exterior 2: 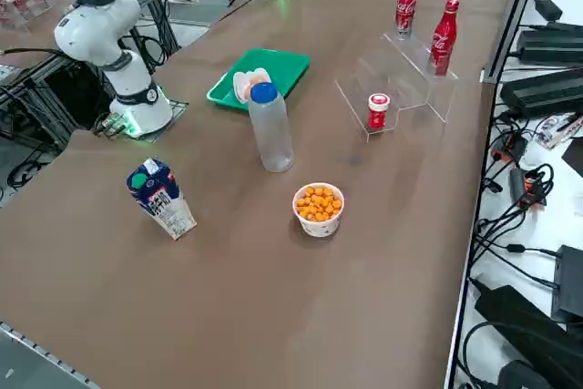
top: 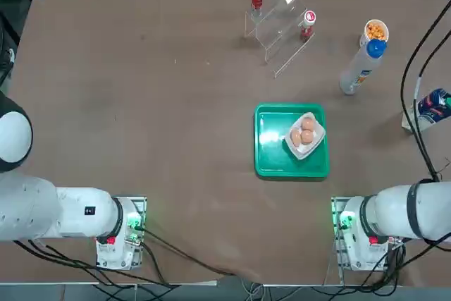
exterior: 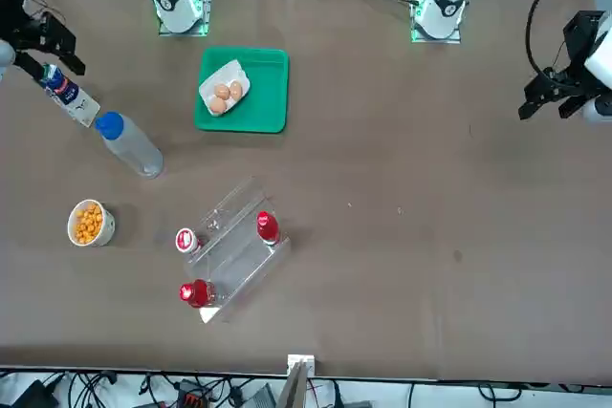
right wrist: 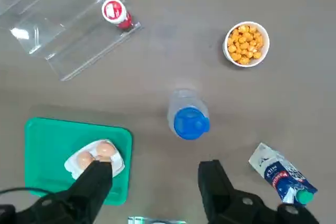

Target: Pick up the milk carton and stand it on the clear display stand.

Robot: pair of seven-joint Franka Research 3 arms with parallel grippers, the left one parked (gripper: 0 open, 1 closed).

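**Milk carton upright on the table, right gripper open above**

We have the milk carton (exterior 2: pixel 162 198) on the bare brown table (exterior 2: pixel 237 298), well apart from the clear display stand (top: pixel 278 29). It is upright, dark blue and white, with a green cap (exterior 2: pixel 138 180), out toward the robot's right. We see the right gripper (right wrist: pixel 155 169) above the table, on the robot's own side of the carton and the bottle. Its two fingers are spread apart with nothing held between them, and neither touches the carton.

Next to the carton, on its left, we find a pale bottle (exterior 2: pixel 271 134) with a blue cap (exterior 2: pixel 264 93), and just beyond that bottle a white cup (exterior 2: pixel 318 211) full of small orange pieces (exterior 2: pixel 318 202). Farther left lies a green tray (top: pixel 271 142) carrying a white dish (top: pixel 301 150) of three eggs (top: pixel 307 136).

At the far side of the table, we count two slim red bottles (exterior 2: pixel 443 38) and a small red bottle with a white lid (exterior 2: pixel 378 111) at the stand; we cannot tell exactly which panels carry them.
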